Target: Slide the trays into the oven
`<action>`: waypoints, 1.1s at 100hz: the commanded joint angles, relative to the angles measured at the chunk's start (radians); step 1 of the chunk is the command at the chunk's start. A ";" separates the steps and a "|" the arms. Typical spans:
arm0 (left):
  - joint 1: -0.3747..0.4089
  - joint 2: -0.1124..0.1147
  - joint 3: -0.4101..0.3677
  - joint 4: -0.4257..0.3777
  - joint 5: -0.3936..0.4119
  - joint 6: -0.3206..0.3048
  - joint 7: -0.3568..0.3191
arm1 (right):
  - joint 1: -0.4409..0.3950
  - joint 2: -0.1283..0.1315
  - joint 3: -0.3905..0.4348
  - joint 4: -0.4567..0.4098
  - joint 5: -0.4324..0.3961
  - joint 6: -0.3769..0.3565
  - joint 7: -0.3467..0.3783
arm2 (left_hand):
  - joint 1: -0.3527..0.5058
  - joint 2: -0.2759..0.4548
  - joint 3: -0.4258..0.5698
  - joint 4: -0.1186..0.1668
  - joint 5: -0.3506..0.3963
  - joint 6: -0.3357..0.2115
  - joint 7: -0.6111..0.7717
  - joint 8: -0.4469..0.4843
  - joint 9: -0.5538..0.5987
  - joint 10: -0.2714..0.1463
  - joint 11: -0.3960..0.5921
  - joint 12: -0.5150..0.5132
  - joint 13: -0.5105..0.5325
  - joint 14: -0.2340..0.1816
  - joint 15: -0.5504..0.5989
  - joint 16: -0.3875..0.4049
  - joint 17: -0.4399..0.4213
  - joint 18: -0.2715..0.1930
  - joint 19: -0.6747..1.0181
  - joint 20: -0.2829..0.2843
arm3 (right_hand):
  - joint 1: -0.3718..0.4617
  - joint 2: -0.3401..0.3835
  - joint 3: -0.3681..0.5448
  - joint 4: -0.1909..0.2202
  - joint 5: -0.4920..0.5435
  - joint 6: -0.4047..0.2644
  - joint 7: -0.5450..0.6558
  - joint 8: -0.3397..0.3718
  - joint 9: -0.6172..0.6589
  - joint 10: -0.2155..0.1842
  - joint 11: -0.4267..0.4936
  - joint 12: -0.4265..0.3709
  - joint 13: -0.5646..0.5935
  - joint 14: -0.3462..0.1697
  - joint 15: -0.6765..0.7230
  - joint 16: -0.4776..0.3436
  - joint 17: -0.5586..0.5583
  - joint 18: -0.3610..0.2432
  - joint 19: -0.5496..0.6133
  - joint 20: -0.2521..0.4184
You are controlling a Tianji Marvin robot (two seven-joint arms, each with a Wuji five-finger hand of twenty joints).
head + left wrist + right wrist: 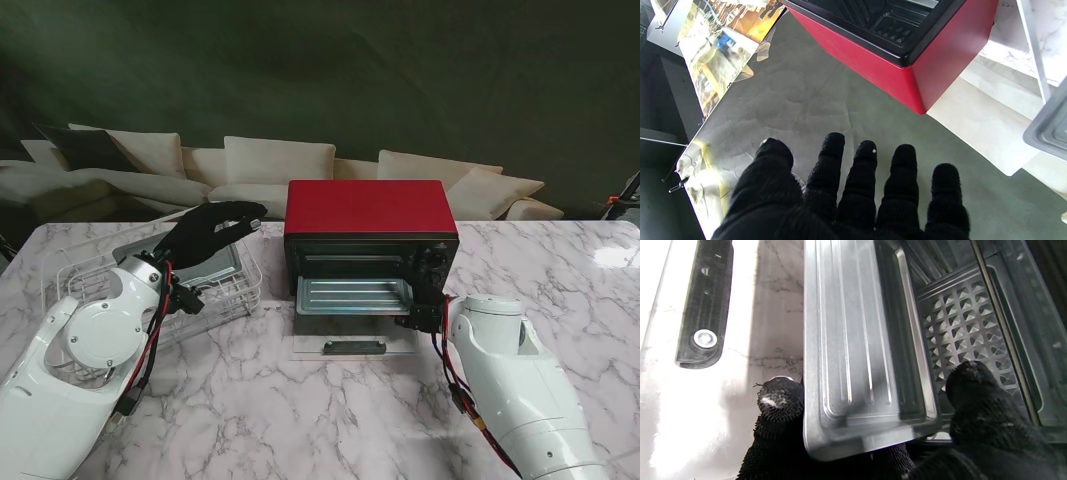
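Observation:
The red oven (370, 207) stands at the middle of the table with its glass door (352, 346) folded down flat toward me. A silver tray (353, 295) pokes halfway out of the oven mouth. My right hand (428, 312) is part open around the tray's right end; in the right wrist view the tray (853, 350) sits between the thumb and the fingers (780, 400). A second grey tray (190, 262) rests on the white wire rack (150, 295) at the left. My left hand (212, 230) hovers open above it, fingers (863, 173) spread, near the oven's red corner (907, 66).
The door's black handle (354, 347) lies nearest me on the marble table (300, 420). A beige sofa (270, 165) runs behind the table's far edge. My white forearms rise from both near corners.

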 commanded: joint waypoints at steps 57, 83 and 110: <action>-0.002 -0.001 0.003 -0.001 -0.003 0.001 -0.011 | -0.075 0.033 0.026 0.032 -0.047 0.027 0.024 | -0.011 0.044 -0.032 -0.008 0.025 -0.007 0.000 0.006 0.019 0.009 -0.004 0.008 0.016 -0.002 0.014 0.012 -0.013 0.020 0.009 0.006 | -0.018 0.050 -0.079 0.025 -0.021 -0.038 -0.038 0.020 -0.030 -0.006 -0.067 -0.028 -0.082 0.027 -0.085 -0.045 -0.423 0.222 -0.100 0.007; -0.001 -0.001 0.001 -0.002 -0.002 0.000 -0.013 | -0.074 0.050 0.017 0.031 -0.083 0.030 0.067 | -0.011 0.045 -0.032 -0.008 0.024 -0.006 0.000 0.006 0.020 0.008 -0.004 0.008 0.015 -0.002 0.014 0.012 -0.013 0.020 0.009 0.006 | -0.039 0.062 -0.095 0.027 -0.022 -0.057 -0.066 0.014 -0.034 -0.025 -0.100 -0.053 -0.131 0.006 -0.168 -0.080 -0.476 0.208 -0.155 -0.002; -0.001 -0.001 0.003 -0.003 -0.003 0.002 -0.010 | -0.079 0.055 0.025 0.034 -0.092 0.030 0.078 | -0.011 0.045 -0.031 -0.008 0.025 -0.009 0.000 0.006 0.020 0.007 -0.004 0.008 0.015 -0.001 0.014 0.012 -0.014 0.020 0.008 0.005 | -0.065 0.059 -0.080 0.025 -0.029 -0.088 -0.095 0.008 -0.036 -0.028 -0.153 -0.088 -0.144 0.017 -0.285 -0.135 -0.501 0.243 -0.221 -0.014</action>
